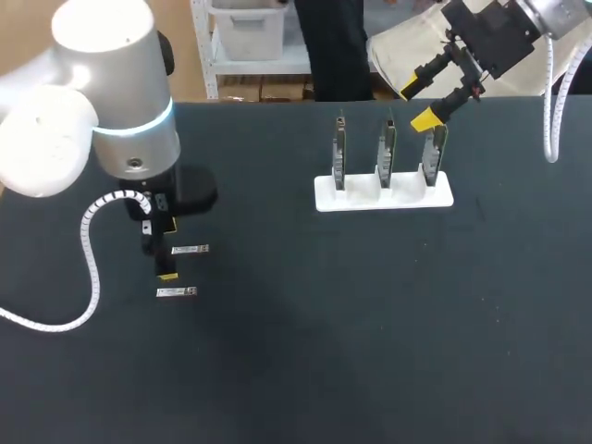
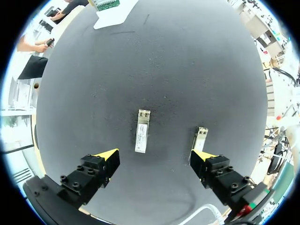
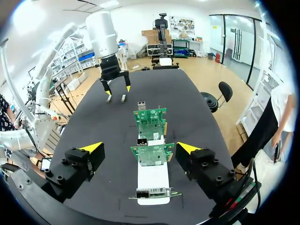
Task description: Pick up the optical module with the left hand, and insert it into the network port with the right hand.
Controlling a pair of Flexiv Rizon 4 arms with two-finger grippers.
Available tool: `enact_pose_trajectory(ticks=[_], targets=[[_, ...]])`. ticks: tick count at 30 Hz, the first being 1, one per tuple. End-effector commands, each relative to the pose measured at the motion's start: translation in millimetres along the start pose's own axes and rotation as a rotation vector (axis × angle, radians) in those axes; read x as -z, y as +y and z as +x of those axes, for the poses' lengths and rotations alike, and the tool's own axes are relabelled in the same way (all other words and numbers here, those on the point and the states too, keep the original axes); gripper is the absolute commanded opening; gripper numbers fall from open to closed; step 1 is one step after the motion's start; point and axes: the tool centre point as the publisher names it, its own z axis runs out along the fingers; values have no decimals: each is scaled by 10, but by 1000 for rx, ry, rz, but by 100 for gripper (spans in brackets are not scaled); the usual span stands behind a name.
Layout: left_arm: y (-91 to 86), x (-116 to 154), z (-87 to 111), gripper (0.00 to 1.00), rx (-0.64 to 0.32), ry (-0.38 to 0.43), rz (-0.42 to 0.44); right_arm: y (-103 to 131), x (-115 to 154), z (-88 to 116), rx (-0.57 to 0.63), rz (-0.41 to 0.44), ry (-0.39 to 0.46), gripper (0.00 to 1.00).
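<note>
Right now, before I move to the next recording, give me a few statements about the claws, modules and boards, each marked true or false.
1. Two optical modules lie on the table. True.
2. The left claw is shut on a module. False: it is open above them, and both lie untouched.
3. The white stand holds three upright circuit boards. True.
4. The right claw carries a module. False: it is open and empty, clear of the boards.
</note>
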Motion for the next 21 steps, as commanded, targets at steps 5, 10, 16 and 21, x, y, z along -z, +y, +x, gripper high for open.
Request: enact_pose_trajectory(ticks=[5,10,16,21], targets=[[109,-43,-59,100,-8,-9,15,17,-2,3,1,5,-1,100],[122,-81,-99,100,-13,-26,25,17,-2,3,1,5,-1,100],[94,-137,-137,100,-17,-28,33,17,-2,3,1,5,-1,100],[84,-169,-130,100,-11,-18,45,17,-2,3,1,5,-1,100]])
